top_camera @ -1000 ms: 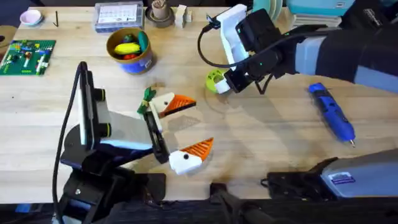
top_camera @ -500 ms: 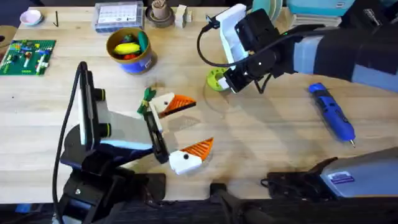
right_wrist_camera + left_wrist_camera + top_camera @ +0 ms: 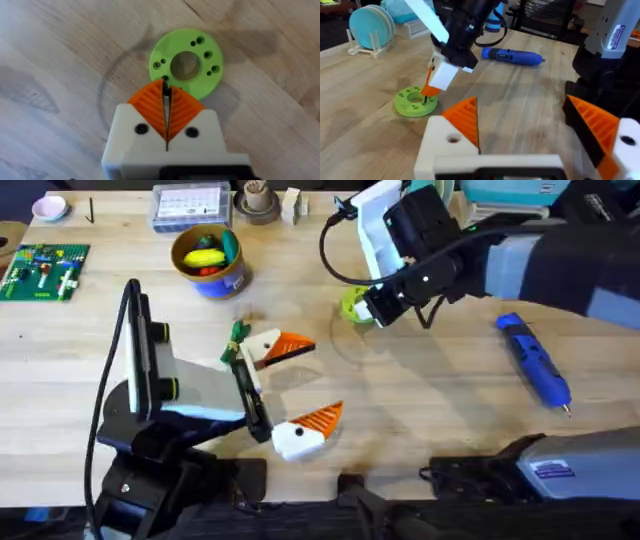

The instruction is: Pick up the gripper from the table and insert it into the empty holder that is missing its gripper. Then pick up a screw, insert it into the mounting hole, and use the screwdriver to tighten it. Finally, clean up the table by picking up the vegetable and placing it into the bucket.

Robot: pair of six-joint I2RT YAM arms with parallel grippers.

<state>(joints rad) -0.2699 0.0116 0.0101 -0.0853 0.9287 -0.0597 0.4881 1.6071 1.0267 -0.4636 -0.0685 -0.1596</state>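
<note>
- Right gripper (image 3: 165,97) hangs over the green disc (image 3: 186,63), ribbed orange pads pressed together on a thin dark screw (image 3: 165,85) at the disc's rim.
- Left gripper (image 3: 300,385) hovers above the wooden table (image 3: 420,410), fingers spread apart, nothing between them.
- Blue pen-shaped screwdriver (image 3: 533,362) lies off to the right.
- Round blue bucket (image 3: 209,260) stands far left, yellow inside.
</note>
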